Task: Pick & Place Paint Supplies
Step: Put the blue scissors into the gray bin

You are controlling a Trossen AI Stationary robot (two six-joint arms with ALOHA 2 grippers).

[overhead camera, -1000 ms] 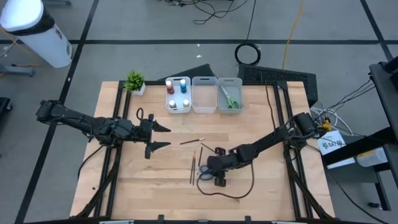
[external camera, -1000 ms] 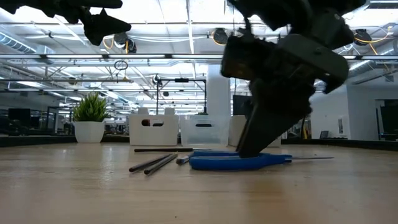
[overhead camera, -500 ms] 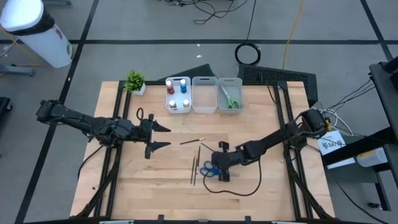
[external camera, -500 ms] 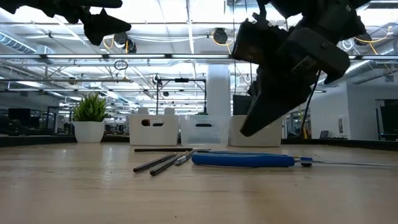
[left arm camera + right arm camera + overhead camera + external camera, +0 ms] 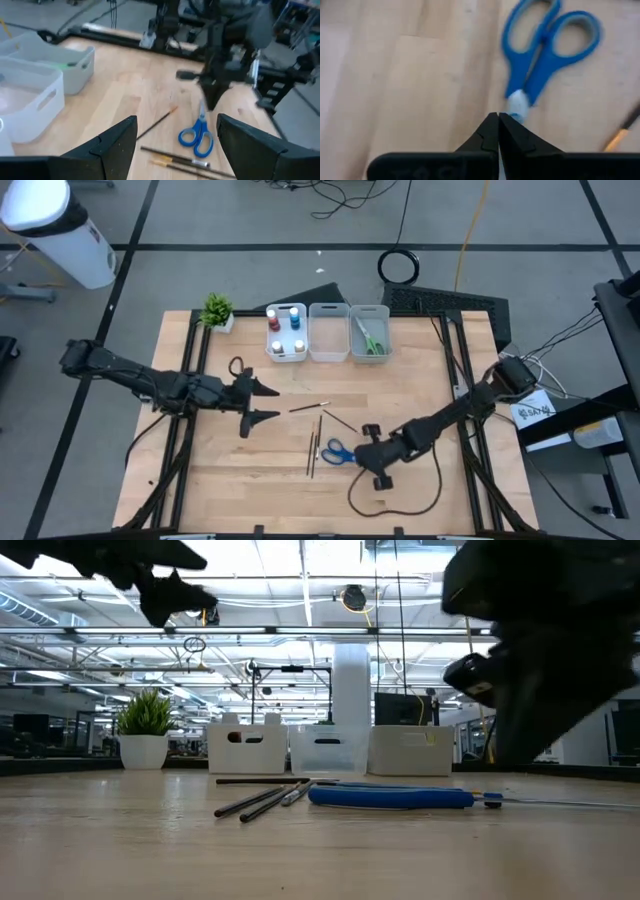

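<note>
Blue-handled scissors (image 5: 336, 450) lie flat on the table, also in the low view (image 5: 390, 797) and the right wrist view (image 5: 545, 45). My right gripper (image 5: 366, 455) hangs shut just above and to the right of them, over their blade end, holding nothing (image 5: 498, 120). Thin dark brushes (image 5: 312, 446) lie beside the scissors, and two more brushes (image 5: 310, 407) lie farther back. My left gripper (image 5: 272, 403) hovers open above the table's left middle, its fingers pointing toward the scissors (image 5: 197, 137).
Three whitish bins stand at the far edge: one (image 5: 287, 332) with paint bottles, a middle bin (image 5: 329, 332), and one (image 5: 369, 332) with green scissors. A potted plant (image 5: 217, 310) is at the far left. A black cable (image 5: 400, 502) loops on the table near my right arm.
My right gripper has risen off the blue scissors and drawn back toward the table's right and near edges. The scissors stay flat on the table, nudged slightly from where they lay a second ago.
</note>
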